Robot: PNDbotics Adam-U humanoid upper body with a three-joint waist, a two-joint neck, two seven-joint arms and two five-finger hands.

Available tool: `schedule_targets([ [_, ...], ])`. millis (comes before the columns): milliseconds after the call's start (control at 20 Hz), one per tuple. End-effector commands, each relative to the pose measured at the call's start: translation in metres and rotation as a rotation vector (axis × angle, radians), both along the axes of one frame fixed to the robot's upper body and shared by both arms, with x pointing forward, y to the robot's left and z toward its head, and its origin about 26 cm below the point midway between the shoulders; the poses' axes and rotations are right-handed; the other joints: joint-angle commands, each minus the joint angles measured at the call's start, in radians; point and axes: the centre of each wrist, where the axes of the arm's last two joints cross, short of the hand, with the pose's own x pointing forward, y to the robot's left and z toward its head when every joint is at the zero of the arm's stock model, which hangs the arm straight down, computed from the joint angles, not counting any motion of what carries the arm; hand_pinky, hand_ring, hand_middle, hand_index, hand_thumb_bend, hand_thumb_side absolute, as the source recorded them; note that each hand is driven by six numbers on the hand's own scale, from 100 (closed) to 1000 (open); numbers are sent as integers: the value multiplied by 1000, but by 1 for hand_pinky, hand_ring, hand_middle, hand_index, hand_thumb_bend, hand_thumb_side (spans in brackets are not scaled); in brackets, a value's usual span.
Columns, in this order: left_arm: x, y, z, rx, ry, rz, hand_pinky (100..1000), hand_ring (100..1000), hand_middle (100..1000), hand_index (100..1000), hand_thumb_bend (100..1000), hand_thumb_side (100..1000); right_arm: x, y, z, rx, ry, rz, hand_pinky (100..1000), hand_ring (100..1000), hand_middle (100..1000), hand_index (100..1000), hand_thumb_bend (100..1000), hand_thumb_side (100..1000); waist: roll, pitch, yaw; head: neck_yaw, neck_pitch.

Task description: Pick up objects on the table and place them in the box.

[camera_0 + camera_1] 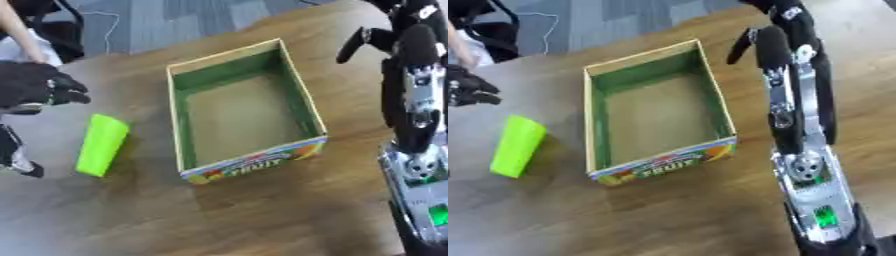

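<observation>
A wood-grain table (262,220) stands on grey carpet tiles (175,20). The cardboard box (182,135), green inside with a printed fruit label, holds nothing; a bright green tapered cup (101,145) lies on its side near the box's left. The left hand (39,82) hovers above the cup with extended fingers grasping nothing, and the right hand (785,75) reaches up the right edge, fingers bent and released.

arm (798,125) — black, silver joints | green light | robot hand (35,82) — black

Soft, even overhead light; both views are blurry throughout. The box (245,107) casts a faint shadow toward the near edge of the wooden table (262,215), without glare.
</observation>
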Motion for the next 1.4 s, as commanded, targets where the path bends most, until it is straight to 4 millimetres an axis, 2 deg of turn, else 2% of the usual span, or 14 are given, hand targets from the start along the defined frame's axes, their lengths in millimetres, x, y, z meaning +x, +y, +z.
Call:
schedule_targets([
  [50, 4, 7, 1, 26, 38, 25, 1000, 999, 956, 1000, 1000, 455, -2, 1, 5, -4, -17, 13, 358, 836, 791, 946, 200, 1000, -1, -11, -3, -4, 0],
  [900, 18, 22, -4, -41, -18, 72, 1000, 1000, 949, 1000, 1000, 494, -2, 1, 6, -12, -27, 17, 353, 833, 791, 948, 233, 1000, 7, 0, -24, -4, 0],
  [1400, 26, 27, -10, -79, -79, 38, 1000, 990, 948, 1000, 1000, 506, -2, 2, 7, -18, -30, 23, 351, 832, 791, 950, 245, 1000, 12, 6, -32, -2, 0],
])
